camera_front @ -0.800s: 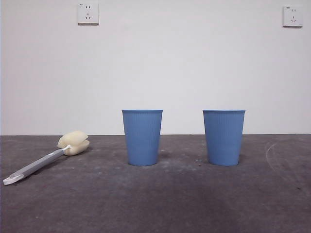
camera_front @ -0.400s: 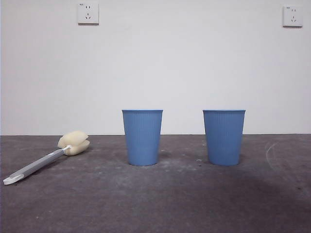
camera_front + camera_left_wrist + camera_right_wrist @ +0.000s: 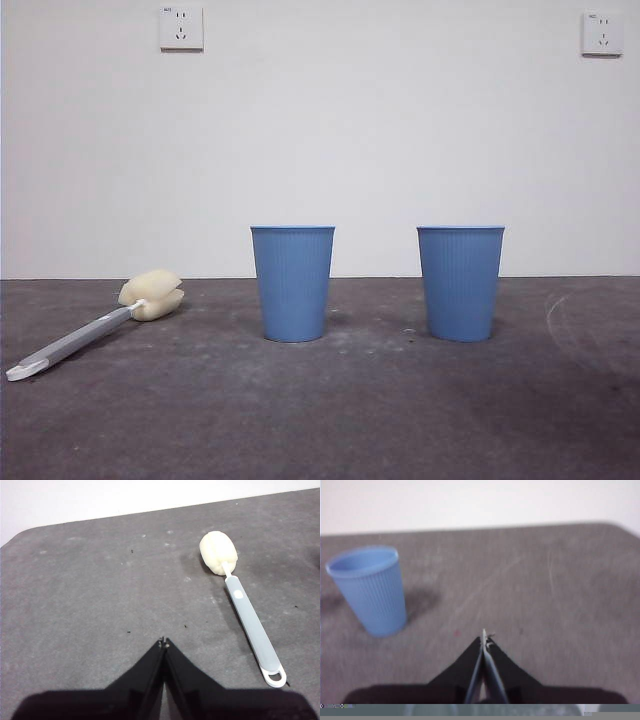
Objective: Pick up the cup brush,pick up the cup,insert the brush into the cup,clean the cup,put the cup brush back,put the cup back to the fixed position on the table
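Both grippers were clamped shut on nothing: the left gripper (image 3: 163, 642) hung above bare table, with the cup brush (image 3: 243, 608) lying flat off to one side, well apart from its jaws; the right gripper (image 3: 484, 639) hovered over the table (image 3: 560, 590) near one blue cup (image 3: 370, 591), not touching it. From the front, neither arm showed. The cup brush (image 3: 95, 325) lay at the left, its cream sponge head farther back and its white tip nearer the camera. Two blue cups stood upright and apart, the cup (image 3: 460, 282) on the right and the other cup (image 3: 293, 282) mid-table. The table (image 3: 330, 420) was dark grey, rough, mottled with pale scuffs. Behind it rose a plain white wall (image 3: 380, 130) with two sockets (image 3: 181, 27) high up.
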{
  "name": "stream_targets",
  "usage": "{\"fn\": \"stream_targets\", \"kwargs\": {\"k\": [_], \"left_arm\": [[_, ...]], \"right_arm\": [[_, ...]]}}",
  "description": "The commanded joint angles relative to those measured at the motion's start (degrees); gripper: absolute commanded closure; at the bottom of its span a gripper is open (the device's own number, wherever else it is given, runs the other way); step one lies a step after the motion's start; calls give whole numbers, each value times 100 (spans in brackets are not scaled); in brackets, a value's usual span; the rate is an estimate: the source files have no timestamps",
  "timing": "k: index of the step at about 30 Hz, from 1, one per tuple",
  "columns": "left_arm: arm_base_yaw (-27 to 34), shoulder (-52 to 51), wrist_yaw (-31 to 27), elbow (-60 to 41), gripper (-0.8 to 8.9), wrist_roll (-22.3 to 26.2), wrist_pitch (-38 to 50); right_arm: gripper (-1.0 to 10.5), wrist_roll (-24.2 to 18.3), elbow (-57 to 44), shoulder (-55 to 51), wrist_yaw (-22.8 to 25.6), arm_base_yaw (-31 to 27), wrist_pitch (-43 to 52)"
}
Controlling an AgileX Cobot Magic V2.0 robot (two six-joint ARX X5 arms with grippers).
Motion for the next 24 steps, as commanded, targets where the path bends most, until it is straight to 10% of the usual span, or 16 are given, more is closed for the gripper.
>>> {"fn": "stream_targets", "kwargs": {"k": [1,24], "left_arm": [[11,22,-11,-33,817,-52,42],[11,48,-13,-31,817,-52,46]], "right_arm": [[946,98,-57,-15,2,-4,129],[946,98,-57,-15,7,-7,66]]}}
